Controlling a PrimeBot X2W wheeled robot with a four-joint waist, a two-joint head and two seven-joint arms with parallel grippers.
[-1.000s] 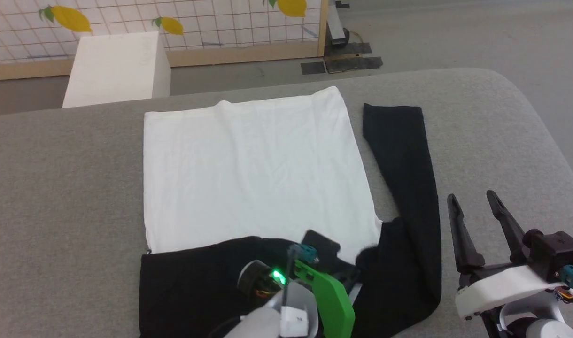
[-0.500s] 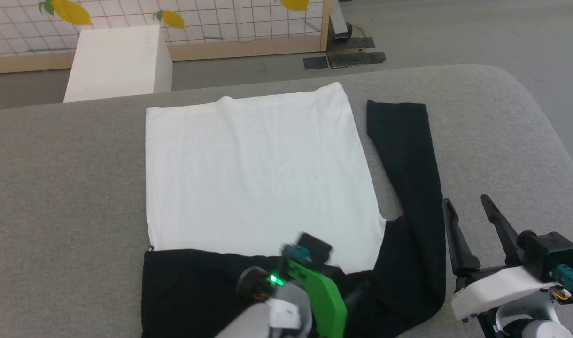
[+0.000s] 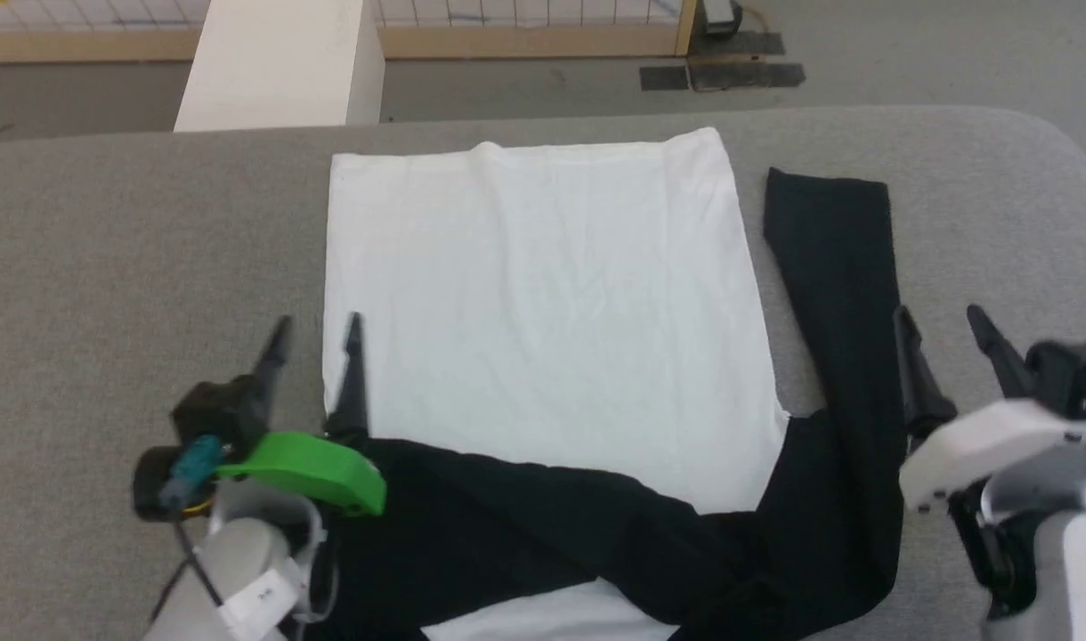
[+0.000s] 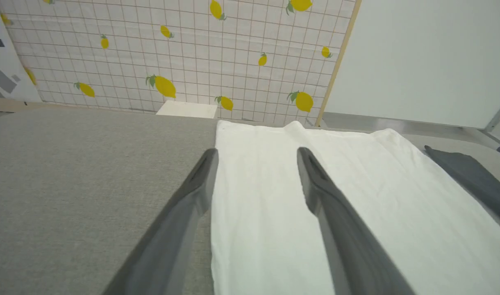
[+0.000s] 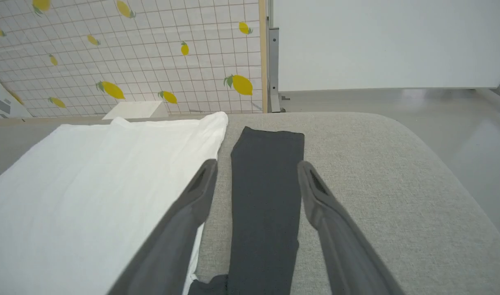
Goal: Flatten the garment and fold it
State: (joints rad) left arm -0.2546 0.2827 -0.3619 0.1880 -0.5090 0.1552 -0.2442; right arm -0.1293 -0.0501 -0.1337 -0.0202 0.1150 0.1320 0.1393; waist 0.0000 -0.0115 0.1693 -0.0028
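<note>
**A:** Where is the shirt [image 3: 543, 294]?

**B:** It is spread flat on the grey table [image 3: 133, 240]. The white body lies in the middle, with its straight edge close to the far edge of the table. No print shows on the side facing up.

**A:** And the sleeves?

**B:** One black sleeve [image 3: 525, 525] is folded across the near part of the white body. It slants from the left side down toward the near right, and a strip of white shows below it. The other sleeve [image 3: 832, 249] lies straight on the table just beside the body's right edge, with its cuff pointing to the far edge.

**A:** What about the left gripper [image 3: 318, 322]?

**B:** Its jaws are spread wide with nothing between them. It sits at the body's left edge, one finger over the white cloth and the other over bare table. The left wrist view [image 4: 257, 153] shows that same edge running between the fingers.

**A:** And the right gripper [image 3: 938, 313]?

**B:** Its jaws are also wide apart and empty. It is toward the table's right edge, next to the straight sleeve. In the right wrist view [image 5: 257, 164] that sleeve [image 5: 266, 184] lies between the two fingers. Neither finger touches the cloth.

**A:** Is there anything beyond the table?

**B:** A white box [image 3: 276, 62] stands on the floor past the far edge. Behind it is a grid screen with lemons [image 4: 172, 49].
</note>
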